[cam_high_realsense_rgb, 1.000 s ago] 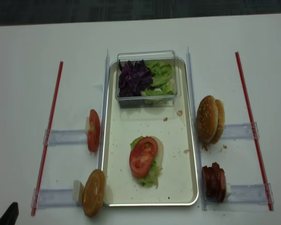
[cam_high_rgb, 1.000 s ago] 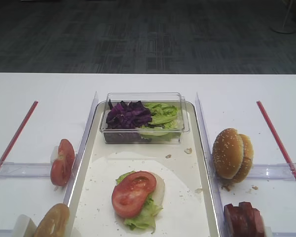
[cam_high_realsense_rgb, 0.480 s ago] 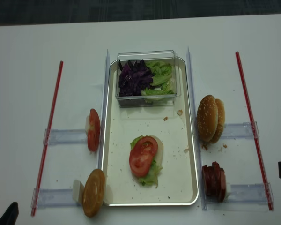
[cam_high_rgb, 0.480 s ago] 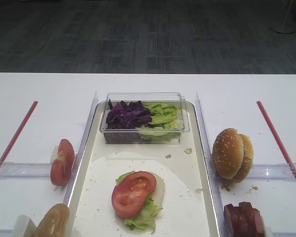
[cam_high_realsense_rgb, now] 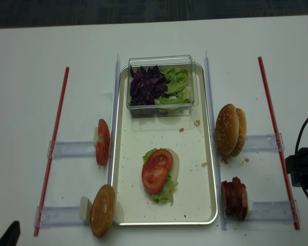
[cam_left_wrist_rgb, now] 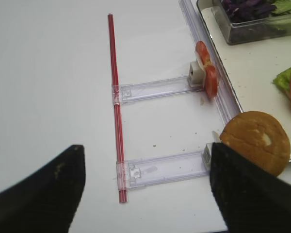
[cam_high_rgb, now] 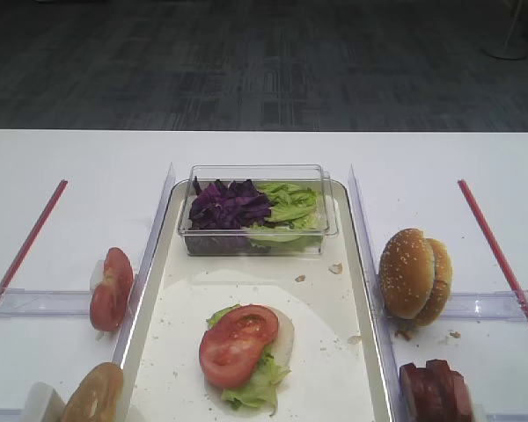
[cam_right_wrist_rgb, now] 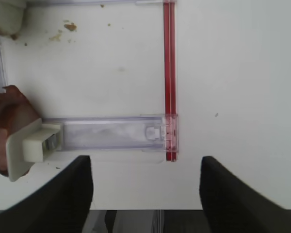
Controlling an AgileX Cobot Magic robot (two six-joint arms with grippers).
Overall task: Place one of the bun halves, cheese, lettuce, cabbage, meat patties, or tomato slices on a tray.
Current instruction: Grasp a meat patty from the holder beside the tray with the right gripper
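The cream tray (cam_high_realsense_rgb: 211, 169) carries a tomato slice (cam_high_realsense_rgb: 156, 170) (cam_high_rgb: 238, 345) on lettuce over a pale slice; I cannot tell if that is cheese. More lettuce (cam_high_rgb: 290, 204) and cabbage (cam_high_rgb: 227, 204) fill the clear box. Bun halves (cam_high_realsense_rgb: 231, 129) and meat patties (cam_high_realsense_rgb: 234, 198) (cam_right_wrist_rgb: 5, 121) stand right of the tray. Tomato slices (cam_high_realsense_rgb: 102, 142) (cam_left_wrist_rgb: 207, 73) and another bun half (cam_high_realsense_rgb: 102, 210) (cam_left_wrist_rgb: 254, 141) stand to its left. My right gripper (cam_right_wrist_rgb: 145, 194) is open and empty, right of the patties. My left gripper (cam_left_wrist_rgb: 145, 204) is open and empty, left of that bun half.
Clear plastic slide holders (cam_right_wrist_rgb: 111, 133) (cam_left_wrist_rgb: 160, 170) and red strips (cam_high_realsense_rgb: 269, 128) (cam_left_wrist_rgb: 115, 97) lie on the white table at both sides. The right arm (cam_high_realsense_rgb: 304, 166) with its cable hangs over the right red strip. The table's front edge (cam_right_wrist_rgb: 145, 209) is just under the right gripper.
The right arm has come into the overhead view from the right edge and now reaches over the right red strip. The food and the left gripper have not moved.
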